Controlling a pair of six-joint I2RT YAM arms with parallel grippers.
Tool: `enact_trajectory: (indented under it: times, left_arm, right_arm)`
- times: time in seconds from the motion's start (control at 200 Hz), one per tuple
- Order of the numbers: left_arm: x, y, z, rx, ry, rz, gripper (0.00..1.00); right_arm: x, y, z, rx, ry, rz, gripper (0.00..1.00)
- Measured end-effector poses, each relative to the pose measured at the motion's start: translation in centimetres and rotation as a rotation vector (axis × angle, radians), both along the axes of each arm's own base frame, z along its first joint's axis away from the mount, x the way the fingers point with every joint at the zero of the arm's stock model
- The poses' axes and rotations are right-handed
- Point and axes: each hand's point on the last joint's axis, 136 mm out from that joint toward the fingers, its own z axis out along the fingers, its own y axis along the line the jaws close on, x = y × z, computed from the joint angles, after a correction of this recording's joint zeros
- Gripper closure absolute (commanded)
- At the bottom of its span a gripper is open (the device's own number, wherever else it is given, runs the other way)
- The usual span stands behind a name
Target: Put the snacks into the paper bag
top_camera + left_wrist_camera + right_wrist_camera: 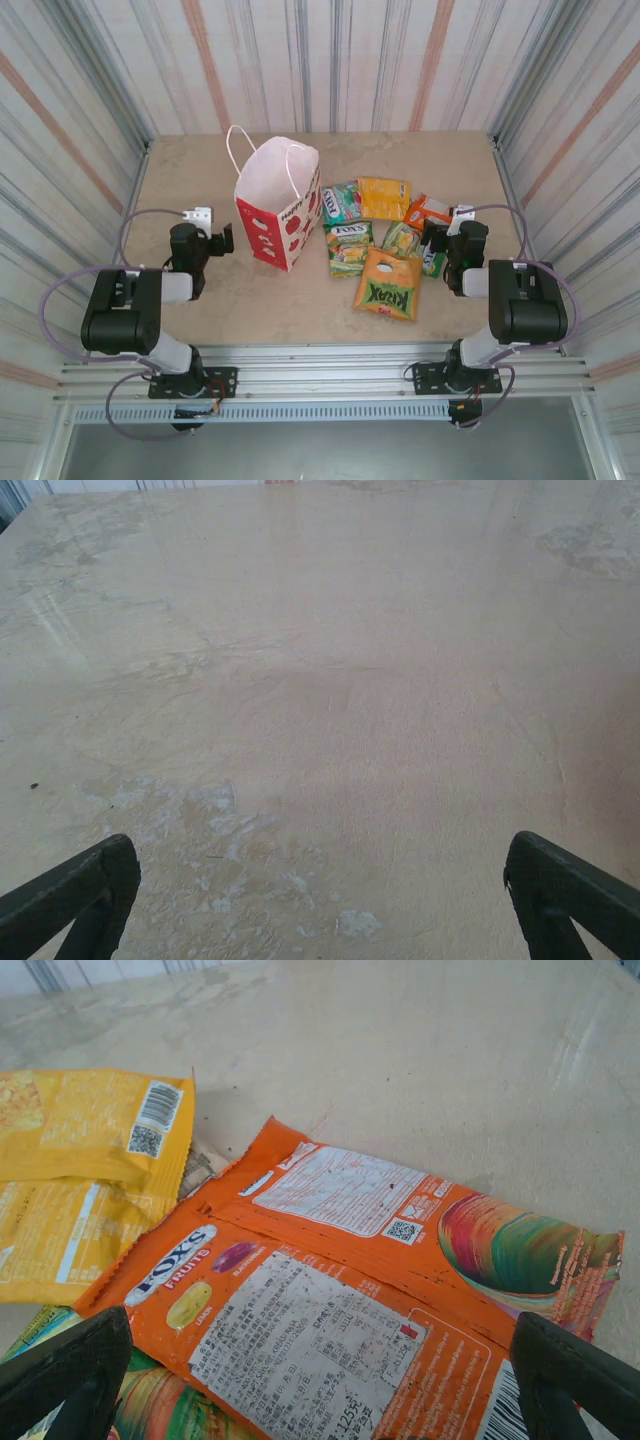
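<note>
The white paper bag (pixel 278 215) with red apple prints stands open and upright left of centre. The snacks lie flat to its right: several green FOX'S packets (pixel 350 245) (pixel 341 203), a yellow packet (pixel 384 197), an orange FOX'S packet (pixel 428 210) and the larger orange KRAX pouch (pixel 389 284). My right gripper (pixel 432 236) hovers open over the right end of the pile. In the right wrist view that gripper (pixel 320 1335) spans the orange FOX'S packet (pixel 330 1290), with the yellow packet (pixel 80 1160) to its left. My left gripper (pixel 222 240) is open just left of the bag, over bare table (pixel 320 860).
A beige tabletop (pixel 250 300) is ringed by striped walls (pixel 90 150) on three sides. Free room lies in front of the bag and the pile, and along the table's far edge. The arm bases sit on a metal rail (pixel 320 385) at the near edge.
</note>
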Motion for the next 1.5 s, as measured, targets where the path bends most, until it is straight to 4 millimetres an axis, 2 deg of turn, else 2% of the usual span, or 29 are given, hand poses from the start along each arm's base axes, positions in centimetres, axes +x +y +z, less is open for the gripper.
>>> enact_trajectory:
  times: [1.107, 1.208, 1.283, 1.393, 1.498]
  left_arm:
    - [-0.1, 0.4, 0.2, 0.008, 0.003, 0.02, 0.04]
    - [-0.6, 0.8, 2.0, 0.034, -0.021, 0.063, 0.04]
    - [-1.0, 0.0, 4.3, 0.049, -0.051, 0.065, 0.06]
    - [-1.2, -1.5, 9.3, 0.008, -0.097, 0.048, 0.12]
    - [-1.5, -1.6, 14.5, -0.051, -0.112, 0.066, 0.16]
  right_arm:
    - [0.3, 0.0, 0.1, 0.0, 0.032, -0.003, 0.01]
    - [1.0, 0.1, 2.2, 0.001, 0.039, 0.003, 0.01]
    - [1.7, 0.4, 5.1, 0.01, 0.039, 0.003, 0.01]
    - [3.0, 0.9, 10.1, 0.074, 0.059, -0.013, 0.01]
    - [3.4, 2.0, 14.8, 0.146, 0.061, -0.004, 0.01]
